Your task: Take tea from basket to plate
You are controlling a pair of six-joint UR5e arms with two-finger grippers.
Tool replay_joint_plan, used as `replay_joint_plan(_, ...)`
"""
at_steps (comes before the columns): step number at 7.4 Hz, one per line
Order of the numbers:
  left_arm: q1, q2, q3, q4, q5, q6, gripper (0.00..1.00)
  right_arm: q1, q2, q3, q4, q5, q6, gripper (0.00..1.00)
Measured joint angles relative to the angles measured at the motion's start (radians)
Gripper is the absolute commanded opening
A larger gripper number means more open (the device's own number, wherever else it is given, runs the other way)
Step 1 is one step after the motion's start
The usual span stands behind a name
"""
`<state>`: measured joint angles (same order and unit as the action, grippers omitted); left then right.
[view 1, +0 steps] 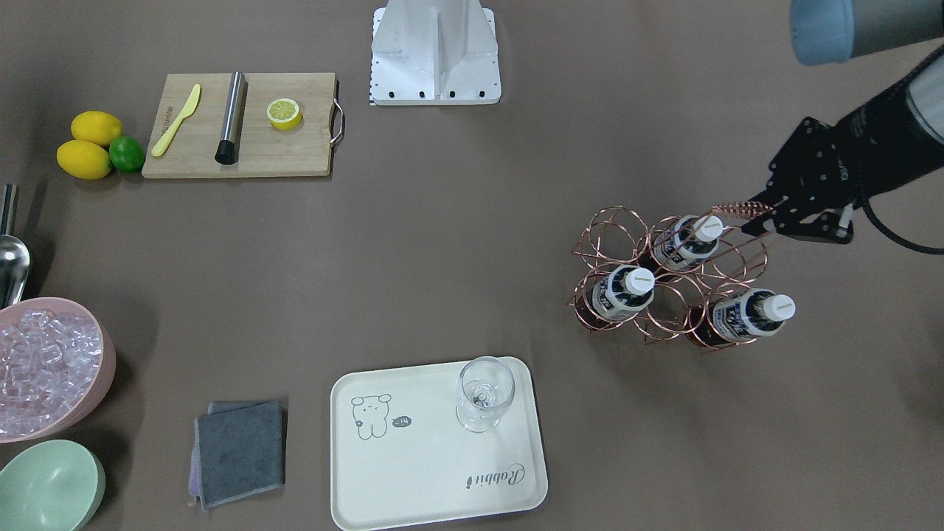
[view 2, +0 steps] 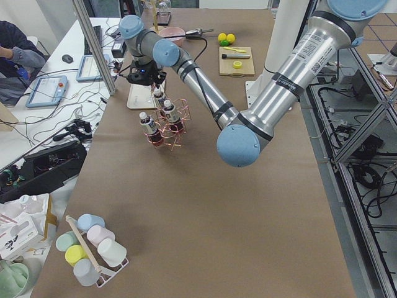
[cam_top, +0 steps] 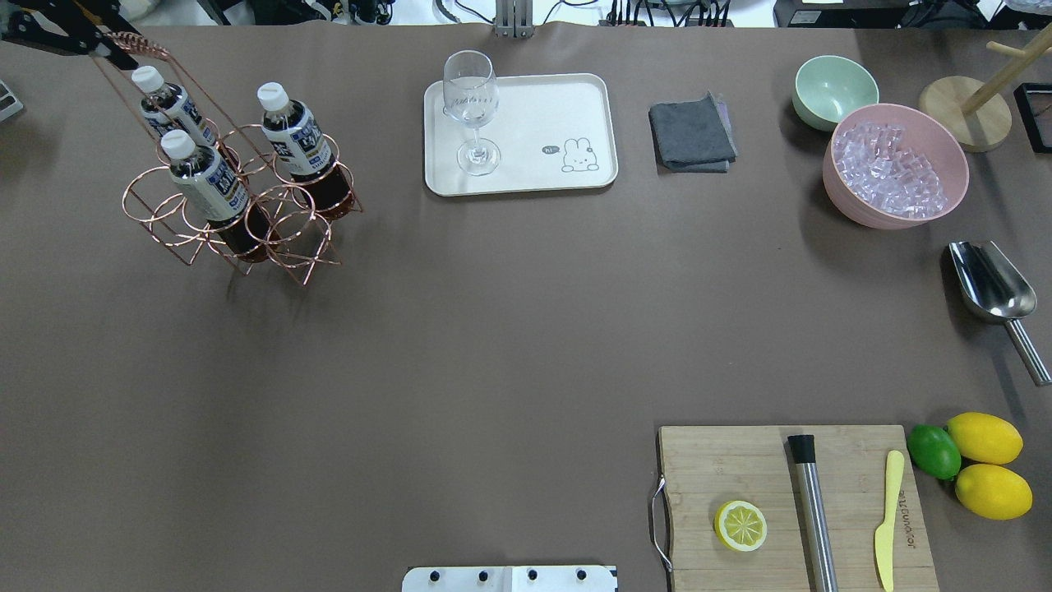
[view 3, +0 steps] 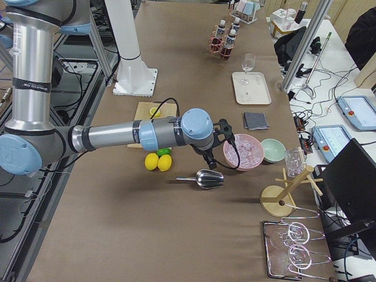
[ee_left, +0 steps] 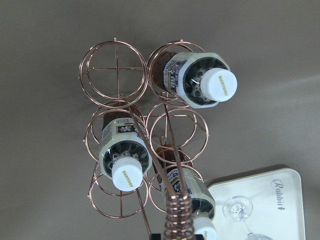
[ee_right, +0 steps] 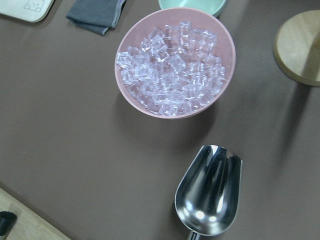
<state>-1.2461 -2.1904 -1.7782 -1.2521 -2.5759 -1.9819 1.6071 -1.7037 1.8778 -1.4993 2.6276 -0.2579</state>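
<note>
Here, three tea bottles (view 1: 623, 291) stand in the six-ring basket (view 1: 612, 236), well apart from the plate (view 1: 413, 472), which bears one wine glass (view 1: 483, 394). The left gripper (view 1: 763, 214) pinches the basket's coiled handle. The right gripper (view 3: 226, 140) hangs above one scoop (view 3: 207, 178); it is spread wide.

wine glass (view 1: 484, 394), pink ice bowl (cam_top: 954, 160), grey cloth (cam_top: 692, 131)

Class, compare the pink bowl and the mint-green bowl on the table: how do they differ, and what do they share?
The pink bowl is larger; the mint-green bowl is smaller. The pink bowl is filled with ice cubes; the mint-green bowl is empty. Both are round and stand upright, side by side.
</note>
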Motion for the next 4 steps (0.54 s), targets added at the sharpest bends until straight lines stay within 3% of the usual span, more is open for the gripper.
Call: replay_joint_plan(4, 0.137, -0.08, -0.118, -0.059, 0.093, -0.403, 0.0, -0.175, 0.083, -0.083, 0.183, -0.007, 0.113, 1.0)
